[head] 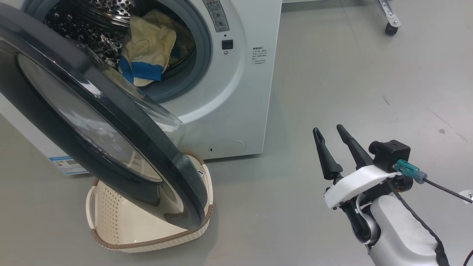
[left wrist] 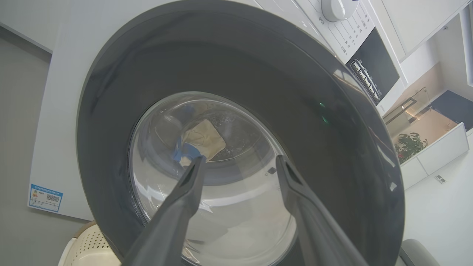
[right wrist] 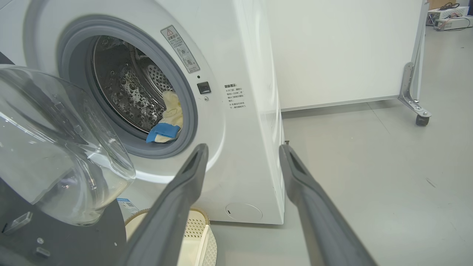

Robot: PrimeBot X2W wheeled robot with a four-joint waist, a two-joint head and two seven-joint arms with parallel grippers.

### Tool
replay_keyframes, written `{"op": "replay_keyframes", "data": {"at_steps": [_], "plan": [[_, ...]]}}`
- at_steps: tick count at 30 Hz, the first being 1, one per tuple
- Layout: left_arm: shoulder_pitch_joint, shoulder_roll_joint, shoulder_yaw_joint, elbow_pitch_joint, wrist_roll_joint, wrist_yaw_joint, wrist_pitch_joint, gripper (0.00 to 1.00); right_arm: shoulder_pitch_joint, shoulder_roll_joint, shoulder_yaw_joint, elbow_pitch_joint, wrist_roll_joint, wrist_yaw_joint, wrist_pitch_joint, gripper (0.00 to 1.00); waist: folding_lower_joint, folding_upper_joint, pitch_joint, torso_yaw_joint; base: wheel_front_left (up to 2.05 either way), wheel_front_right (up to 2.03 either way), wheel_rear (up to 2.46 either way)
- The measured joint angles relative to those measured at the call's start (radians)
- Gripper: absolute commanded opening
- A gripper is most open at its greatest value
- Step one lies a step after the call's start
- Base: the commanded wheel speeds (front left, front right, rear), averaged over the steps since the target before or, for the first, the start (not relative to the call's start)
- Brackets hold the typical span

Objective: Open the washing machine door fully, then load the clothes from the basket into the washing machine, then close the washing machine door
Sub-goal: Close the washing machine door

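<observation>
containers first. big white front-loading washing machine (head: 236, 111): its perforated steel drum (head: 92, 33), ringed by a grey rubber gasket (head: 203, 48), holds the clothes (head: 147, 51). they are soft pale yellow cotton, crumpled in a heap at the mouth, with a bright blue band hanging toward the gasket's lower lip.

small cream perforated plastic basket (head: 111, 207): rounded rectangle, brown woven-look rim, loop handle at its side. it stands on the smooth grey floor (head: 332, 74) just in front of the machine. what shows of its inside is plain cream plastic; the rest is hidden behind the door.

large round door (head: 92, 118): wide glossy black rim, bulging clear glass bowl (right wrist: 55, 147) at centre. it stands swung out, partly open, its lower edge over the basket in the head view.

my left pincer (left wrist: 240, 159): two long dark matte fingers spread wide, nothing between them, pointed at the door's outer face. the yellow and blue cloth shows through the glass. contact with the door: cannot tell.

my right pincer (head: 327, 128): fingers apart, holding nothing, over the floor well to the right of the machine.

blue label sticker (left wrist: 45, 197): low on the machine's white panel.
</observation>
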Motion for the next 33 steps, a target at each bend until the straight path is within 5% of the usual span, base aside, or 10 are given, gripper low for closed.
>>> {"op": "replay_keyframes", "data": {"at_steps": [15, 33], "plan": [[0.141, -0.017, -0.105, -0.024, 0.233, 0.000, -0.328, 1.00, -0.001, 0.001, -0.005, -0.006, -0.009, 0.000, 0.000, 1.00, 0.0000, 0.0000, 0.015, -0.005, 0.00, 0.00, 0.00], [0.243, 0.023, -0.293, 0.122, 0.475, -0.004, -0.719, 1.00, -0.001, 0.006, -0.004, -0.004, -0.018, 0.005, 0.000, 1.00, 0.0000, 0.0000, 0.015, -0.014, 0.00, 0.00, 0.00]]}}
